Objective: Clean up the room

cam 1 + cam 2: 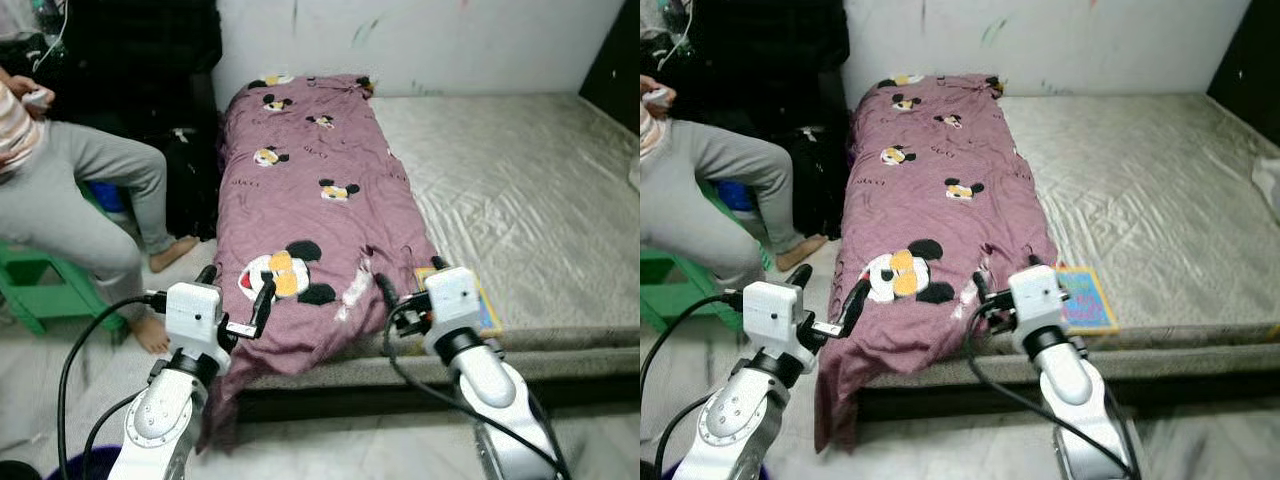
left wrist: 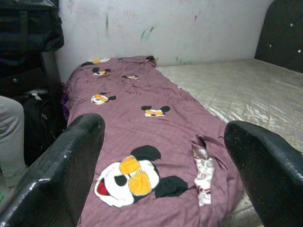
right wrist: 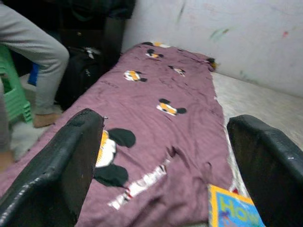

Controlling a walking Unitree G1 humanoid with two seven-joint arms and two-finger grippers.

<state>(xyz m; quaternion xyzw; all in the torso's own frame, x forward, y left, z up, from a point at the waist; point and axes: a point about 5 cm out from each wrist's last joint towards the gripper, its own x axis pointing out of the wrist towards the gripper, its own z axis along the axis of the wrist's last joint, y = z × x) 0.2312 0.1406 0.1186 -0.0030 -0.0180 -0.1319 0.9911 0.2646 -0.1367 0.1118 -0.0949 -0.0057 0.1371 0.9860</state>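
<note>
Left end effector [image 1: 236,298] at bed's near left corner, fingers spread wide, empty. Right end effector [image 1: 408,296] just above quilt's near edge, also wide open, empty.

Purple cartoon-mouse quilt [image 1: 300,200] lies lengthwise on mattress [image 1: 520,190], near end drooping over edge.

Colourful book [image 1: 484,308] just beside right end effector.

Risks:
- one-sided pinch bunches quilt
- right end effector may snag or drag book off
- seated person's legs [image 1: 90,200] close on left; wide swing could hit

The purple blanket [image 1: 305,190] is soft matt cloth, wrinkled, with printed cartoon mice. The mattress [image 1: 520,180] at its 3 o'clock has a silky grey quilted cover with a faint sheen. The book [image 1: 1085,298] shows a glossy paper cover. The stool [image 1: 40,285] is smooth green plastic. The wall [image 1: 420,40] is matt white, scuffed paint.
</note>
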